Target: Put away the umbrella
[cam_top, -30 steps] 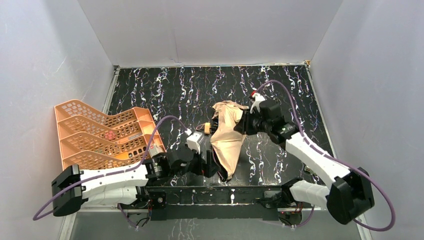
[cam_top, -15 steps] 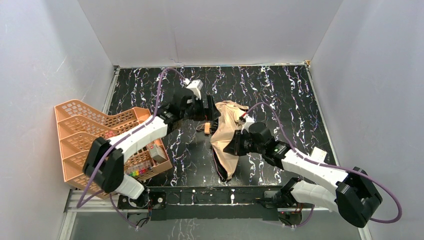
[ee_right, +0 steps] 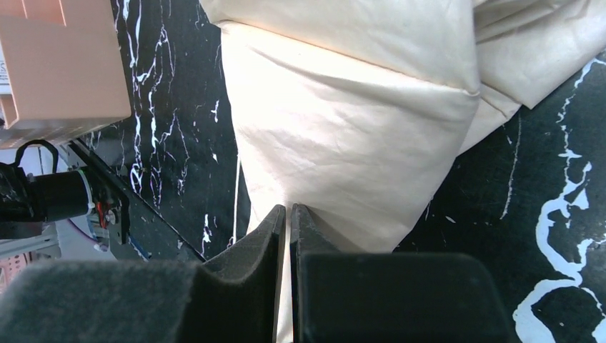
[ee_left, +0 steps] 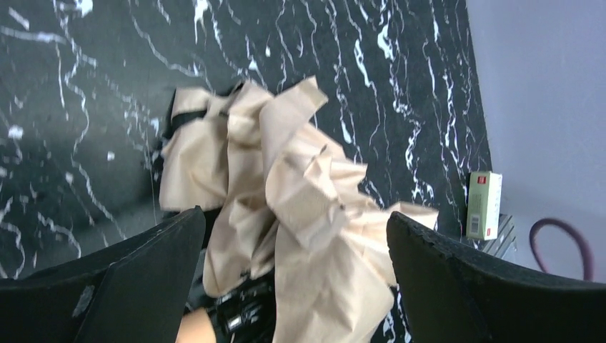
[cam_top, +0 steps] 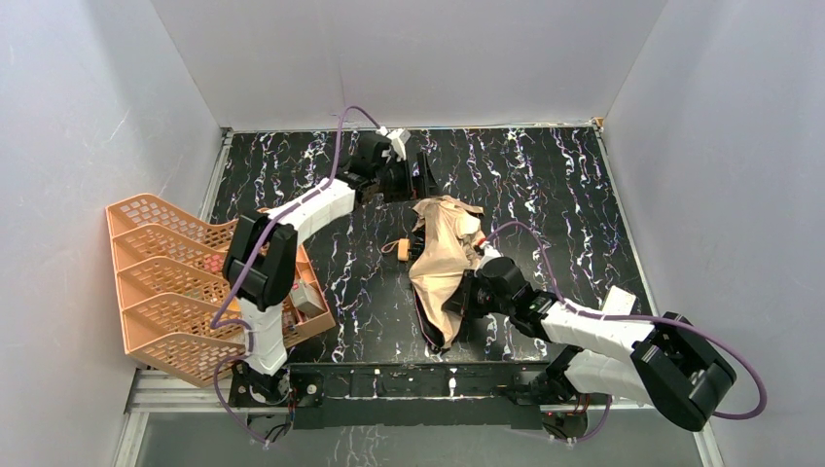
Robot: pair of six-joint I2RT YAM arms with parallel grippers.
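Pinching a fold of tan cloth low on the umbrella [cam_top: 443, 263], the right gripper [ee_right: 288, 209] has its fingers pressed almost together on that fold at the near end. The umbrella lies collapsed and crumpled on the middle of the black marbled table [cam_top: 545, 185] (its small handle [cam_top: 401, 248] pokes out on the left side). An orange rack [cam_top: 175, 282] stands at the left edge. Farther back, the left gripper [cam_top: 425, 175] hangs just beyond the umbrella's far end, fingers spread wide, holding nothing.
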